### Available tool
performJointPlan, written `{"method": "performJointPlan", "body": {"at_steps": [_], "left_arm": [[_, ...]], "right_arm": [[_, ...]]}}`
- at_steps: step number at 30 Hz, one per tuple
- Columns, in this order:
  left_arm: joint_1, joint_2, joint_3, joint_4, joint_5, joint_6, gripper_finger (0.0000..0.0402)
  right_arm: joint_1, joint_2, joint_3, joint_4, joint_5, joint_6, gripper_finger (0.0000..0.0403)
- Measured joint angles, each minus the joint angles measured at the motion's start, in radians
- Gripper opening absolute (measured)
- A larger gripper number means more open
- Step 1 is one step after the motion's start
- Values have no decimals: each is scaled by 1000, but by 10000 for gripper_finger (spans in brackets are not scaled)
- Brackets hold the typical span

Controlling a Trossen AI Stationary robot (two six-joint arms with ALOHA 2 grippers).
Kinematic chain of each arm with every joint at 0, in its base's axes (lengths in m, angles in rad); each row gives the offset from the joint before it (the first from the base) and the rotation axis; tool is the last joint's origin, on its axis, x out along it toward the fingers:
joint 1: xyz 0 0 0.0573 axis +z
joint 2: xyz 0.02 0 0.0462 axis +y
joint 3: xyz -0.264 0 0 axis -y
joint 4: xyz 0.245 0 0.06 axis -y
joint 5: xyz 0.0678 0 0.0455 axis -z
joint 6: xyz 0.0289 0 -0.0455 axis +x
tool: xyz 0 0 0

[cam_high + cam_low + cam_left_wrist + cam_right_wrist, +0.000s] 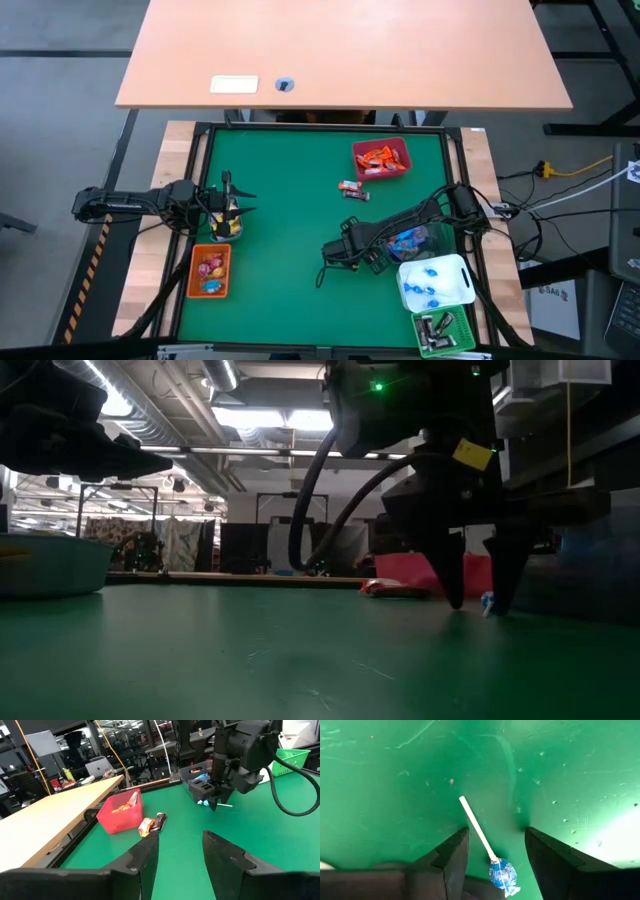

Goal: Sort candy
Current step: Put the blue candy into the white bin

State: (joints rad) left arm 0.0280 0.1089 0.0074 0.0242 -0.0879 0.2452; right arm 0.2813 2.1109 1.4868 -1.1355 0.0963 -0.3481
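A blue-wrapped lollipop [503, 874] with a white stick [475, 824] lies flat on the green mat. My right gripper [495, 837] points down over it, open, one finger on each side, touching neither head nor stick. In the low view the fingertips [456, 596] reach down to the mat, with the lollipop [487, 603] between them. My left gripper [180, 842] is open and hovers near the table's left edge, above a clear bin of candy [225, 228]. Two loose candies, orange and dark brown [352, 190], lie beside the red bin [381, 158].
An orange bin of sweets [210, 272] sits near the left front. A clear bin with blue candy [410, 240], a white bin with blue sweets [435, 283] and a green bin [445, 332] stand along the right. The mat's middle [285, 220] is open.
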Motion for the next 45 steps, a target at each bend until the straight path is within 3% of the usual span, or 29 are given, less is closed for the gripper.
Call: {"method": "performJointPlan", "body": {"at_steps": [5,14,16,23,30,35,45], "left_arm": [[0,0,0,0,0,0,141],[0,0,0,0,0,0,141],[0,0,0,0,0,0,141],[0,0,0,0,0,0,141],[0,0,0,0,0,0,141],[0,0,0,0,0,0,141],[0,0,0,0,0,0,141]], "right_arm": [[0,1,-1,-3,-11,0,158],[0,1,-2,-2,-27,2,22],[0,1,-2,-2,-27,2,7],[0,5,12,-11,-28,2,8],[0,9,128,-25,-47,3,3],[0,8,265,-62,-163,71,2],[38,3,546,-322,-474,297,1]]}}
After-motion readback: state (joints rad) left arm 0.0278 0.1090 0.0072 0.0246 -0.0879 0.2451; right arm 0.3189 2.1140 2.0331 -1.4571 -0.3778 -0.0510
